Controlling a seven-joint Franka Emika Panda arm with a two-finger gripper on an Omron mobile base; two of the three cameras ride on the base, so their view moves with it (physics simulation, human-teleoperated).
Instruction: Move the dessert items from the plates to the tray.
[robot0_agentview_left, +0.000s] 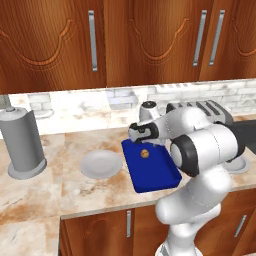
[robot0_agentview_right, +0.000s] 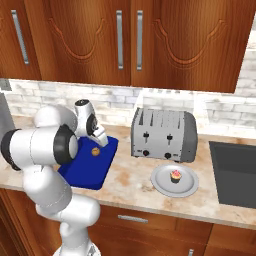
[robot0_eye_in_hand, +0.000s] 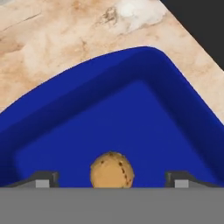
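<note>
One sweet, the brown pastry ball (robot0_eye_in_hand: 112, 169), lay inside the blue tray (robot0_agentview_left: 155, 175), between the spread fingers of the hand (robot0_eye_in_hand: 112, 179). The cupcake (robot0_agentview_right: 175, 175) waited on the right plate (robot0_agentview_right: 161, 185), near the toaster (robot0_agentview_right: 164, 134); it was whole.

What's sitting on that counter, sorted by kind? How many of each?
Sweets: 2, a tan pastry ball and a pink cupcake
Round plates: 2
Blue tray: 1
Toaster: 1
Paper towel roll: 1
Total: 7
</note>
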